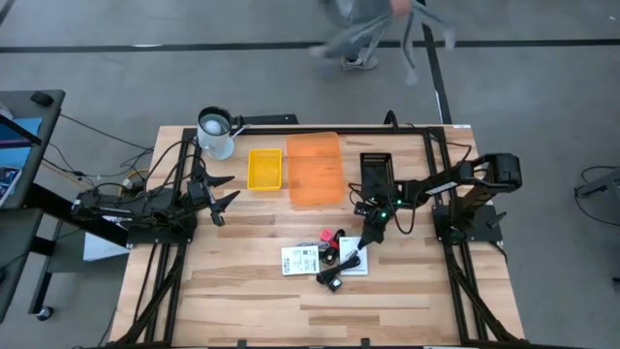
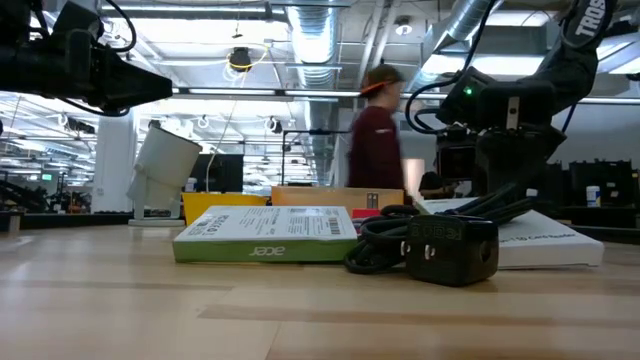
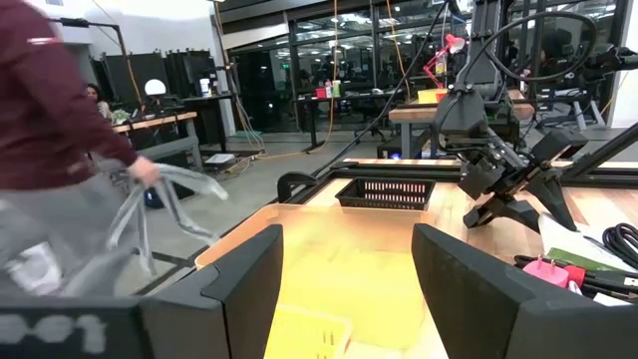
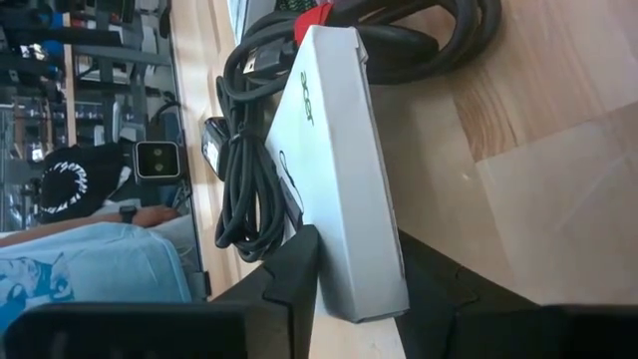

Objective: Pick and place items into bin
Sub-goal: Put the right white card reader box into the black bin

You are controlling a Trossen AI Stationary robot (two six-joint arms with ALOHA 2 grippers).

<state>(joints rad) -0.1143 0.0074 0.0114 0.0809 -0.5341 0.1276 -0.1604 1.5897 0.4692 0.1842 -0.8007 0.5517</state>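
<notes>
The items lie on the table's near middle: a white labelled card box [image 1: 300, 260], a second white box [image 1: 355, 262], black coiled cables [image 1: 334, 254], a red-pink piece [image 1: 326, 237] and a small black block [image 1: 335, 284]. My right gripper [image 1: 366, 240] is low over this pile, shut on the second white box [image 4: 339, 170]; the cables [image 4: 244, 189] lie along that box. My left gripper [image 1: 221, 191] is open and empty at the table's left, beside the yellow bin [image 1: 264, 170]. My right gripper pinches the far end of the white box [image 4: 359, 284] between its two fingers [image 4: 296, 267], one on each long side. The fingers slant down from the table's far right. The box's other end reaches in among the cables and the red piece [image 4: 317, 14].
An orange bin [image 1: 315, 170], a black basket [image 1: 376, 170] and a white jug [image 1: 215, 131] stand on the far half. A person [image 1: 373, 29] walks beyond the table's far edge. Bare wood lies near the front edge [image 1: 291, 315].
</notes>
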